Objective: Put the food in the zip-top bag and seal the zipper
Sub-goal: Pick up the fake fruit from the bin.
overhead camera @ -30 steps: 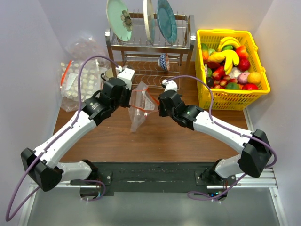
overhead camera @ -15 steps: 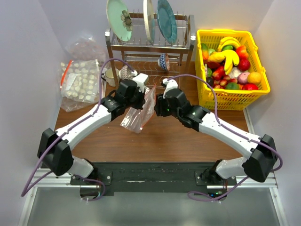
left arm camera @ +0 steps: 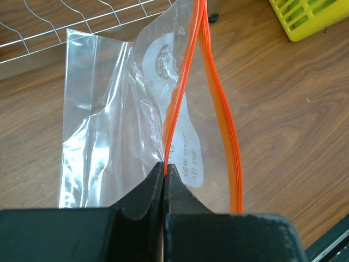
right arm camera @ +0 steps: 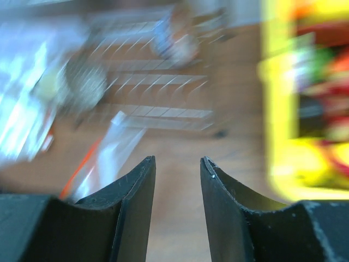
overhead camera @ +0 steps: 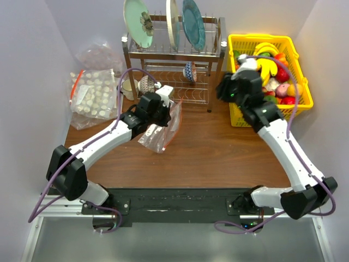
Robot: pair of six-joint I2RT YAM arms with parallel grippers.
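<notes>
The clear zip-top bag [overhead camera: 161,130] hangs over the wooden table, with its mouth held up by my left gripper [overhead camera: 167,105]. In the left wrist view that gripper [left arm camera: 165,165] is shut on one side of the orange-red zipper [left arm camera: 182,93]. The other lip bows away, so the bag [left arm camera: 103,114] gapes open with nothing in it. My right gripper [overhead camera: 224,90] hovers beside the yellow basket [overhead camera: 262,38], which holds the food [overhead camera: 267,70]: bananas, apples and other fruits. In the blurred right wrist view the right gripper [right arm camera: 177,159] stands open and holds nothing, with the basket [right arm camera: 278,109] to its right.
A metal dish rack [overhead camera: 172,52] with plates stands at the back, with a small bowl [overhead camera: 188,71] under it. A mug and a ball-like cup [overhead camera: 146,83] sit left of the rack. A larger bag of pale lumps [overhead camera: 92,95] lies at the far left. Walls close in both sides.
My right gripper has let go of the bag's mouth, opened, and swung right and back to the basket. My left gripper still holds the bag, a little further right than a second ago.
</notes>
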